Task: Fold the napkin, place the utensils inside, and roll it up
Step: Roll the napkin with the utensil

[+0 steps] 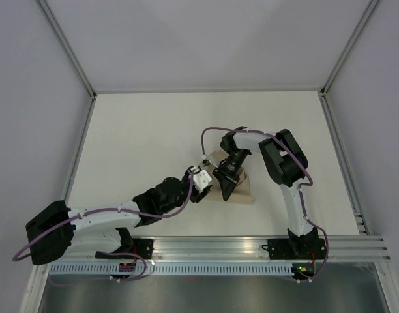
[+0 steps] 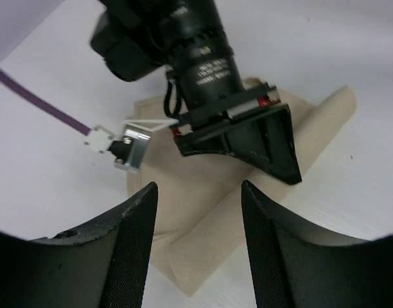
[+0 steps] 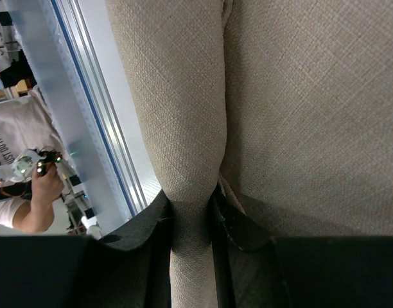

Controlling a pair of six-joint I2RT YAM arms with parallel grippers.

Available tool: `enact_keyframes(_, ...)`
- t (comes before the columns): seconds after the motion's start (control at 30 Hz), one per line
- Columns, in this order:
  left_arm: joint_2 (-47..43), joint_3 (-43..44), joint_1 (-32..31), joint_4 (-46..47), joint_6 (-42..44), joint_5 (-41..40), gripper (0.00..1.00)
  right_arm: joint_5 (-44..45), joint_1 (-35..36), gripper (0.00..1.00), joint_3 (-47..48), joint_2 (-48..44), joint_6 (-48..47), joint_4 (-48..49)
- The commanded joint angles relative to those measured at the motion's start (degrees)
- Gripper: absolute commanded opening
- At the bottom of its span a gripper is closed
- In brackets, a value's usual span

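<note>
**Napkin partly rolled and pinched, fork out of sight**

From where I stand the napkin (image 1: 244,190) is not spread as a flat square. It lies broad and partly flat, its near edge rolled up, on the table (image 1: 154,130), right of the middle and toward the near side, just in front of the two arms.

The right jaws are clamped on a thick rolled ridge of the cloth, and the right wrist view shows the fabric squeezed tight between them. The left jaws stand apart with nothing in them, hovering well above the cloth's left end.

I can't see the fork anywhere. It may be wrapped inside, but the cloth hides whatever it holds. My guess is that the folding is done and the rolling is under way. A loose flap on the right is not yet wound in, and the roll is far from tidy.

There is plenty of room, with open table running out to the far and left walls (image 1: 62,98). The tight spots are the two wrists, close together over the cloth, and the metal rail (image 1: 219,244) along the near edge, not far from the cloth.
</note>
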Motion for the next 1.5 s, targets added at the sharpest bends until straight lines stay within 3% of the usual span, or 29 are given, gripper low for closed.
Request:
enact_keyframes(0.0, 4.48, 0.15, -4.53, 2.91, 8.1, -3.78, 0.6, 16.38, -0.47, 0.07, 0.84, 7.73, -5.98, 2.93)
enact_keyframes(0.47, 23.73, 2.43, -14.47, 11.43, 18.91, -6.68, 0.77, 15.5, -1.34, 0.07, 5.42, 13.01, -7.92, -0.24)
enact_keyframes(0.57, 27.25, 2.78, -14.91, 15.47, 21.72, -7.91, 0.84, 15.5, -1.52, 0.07, 5.6, 13.27, -7.83, -0.07)
enact_keyframes(0.83, 34.72, 4.8, -14.39, 18.03, 23.23, -8.1, 0.85, 15.58, -1.78, 0.07, 5.51, 14.15, -7.74, 0.29)
enact_keyframes(1.13, 35.95, 9.46, -10.7, 3.28, 14.53, 1.82, 0.62, 15.06, -2.05, 0.07, 5.6, 14.68, -8.62, -0.15)
enact_keyframes(1.37, 37.97, 15.17, -7.98, -8.15, 10.4, 9.39, 0.23, 14.44, -2.14, 0.08, 5.51, 14.59, -8.97, -0.24)
enact_keyframes(1.47, 38.24, 15.79, -7.01, -10.36, 8.82, 13.26, 0.03, 14.09, -2.22, 0.15, 5.33, 13.55, -8.89, -0.07)
